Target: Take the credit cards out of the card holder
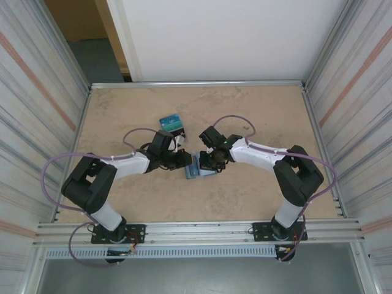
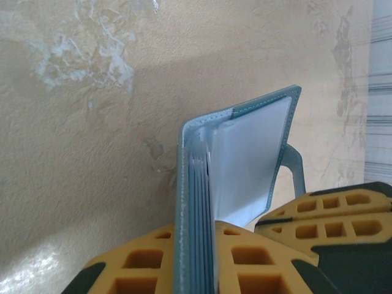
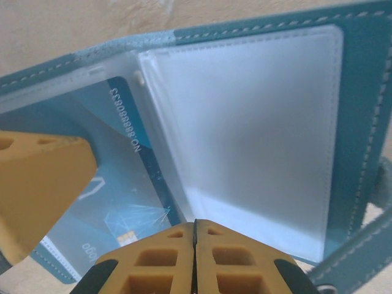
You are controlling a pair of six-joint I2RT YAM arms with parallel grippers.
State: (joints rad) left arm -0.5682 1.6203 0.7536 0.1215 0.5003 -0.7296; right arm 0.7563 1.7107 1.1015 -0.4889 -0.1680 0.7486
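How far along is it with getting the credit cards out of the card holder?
Partly done: some credit cards already lie loose on the table. In hand: the left gripper clamps the open card holder, the right gripper is shut at its clear sleeve. Left: at least one card still sits inside.

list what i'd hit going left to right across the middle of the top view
left arm's elbow → left gripper → card holder → right gripper → right arm's elbow
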